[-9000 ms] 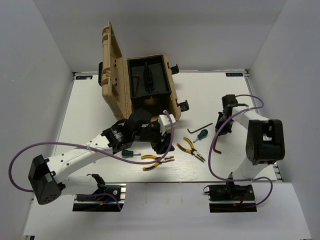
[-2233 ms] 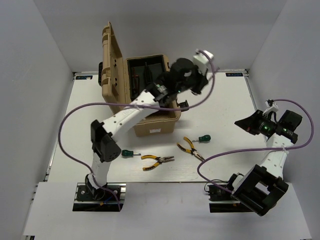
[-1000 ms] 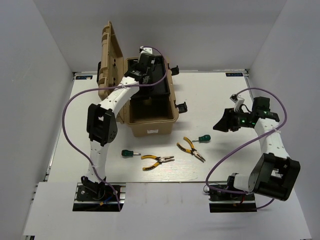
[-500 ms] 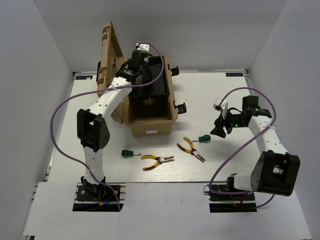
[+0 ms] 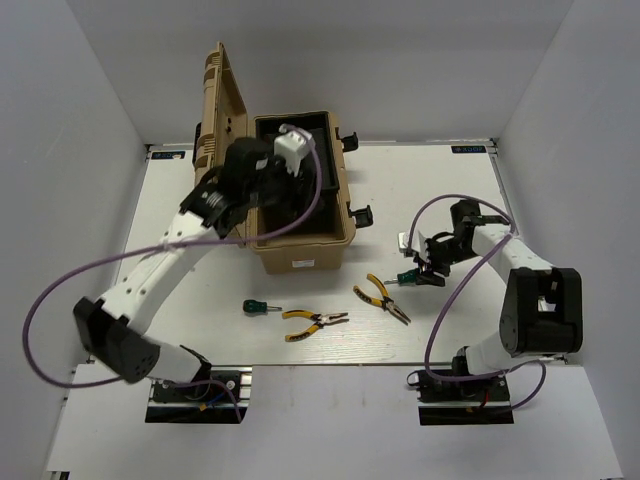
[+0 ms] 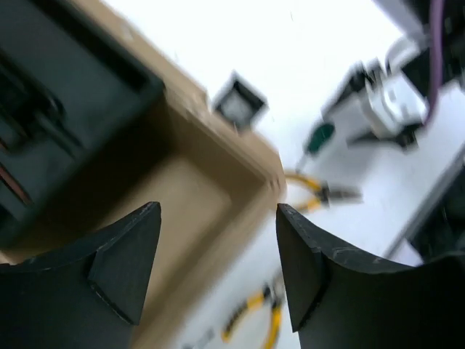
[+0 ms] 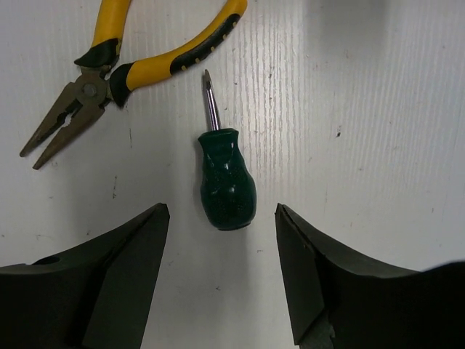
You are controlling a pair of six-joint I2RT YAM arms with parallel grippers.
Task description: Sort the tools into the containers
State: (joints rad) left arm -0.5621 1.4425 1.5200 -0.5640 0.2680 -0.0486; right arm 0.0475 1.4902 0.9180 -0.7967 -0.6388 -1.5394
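Observation:
The tan toolbox stands open, lid up, black inner tray at its back. My left gripper hovers over it, open and holding nothing; in its wrist view the gripper hangs above the box's bare tan bottom. My right gripper is low over a green-handled screwdriver. It is open, with the handle's butt end just between the tips, untouched. Yellow-handled pliers lie beside that screwdriver. Second pliers and another green screwdriver lie before the box.
The pliers near the right gripper lie just left of it. The box's black latches stick out on its right side. White walls close in the table on three sides. Dark thin shapes in the tray are blurred.
My left gripper has drawn back from the black tray toward the box's middle and its jaws have opened. My right gripper has moved left over the green screwdriver.

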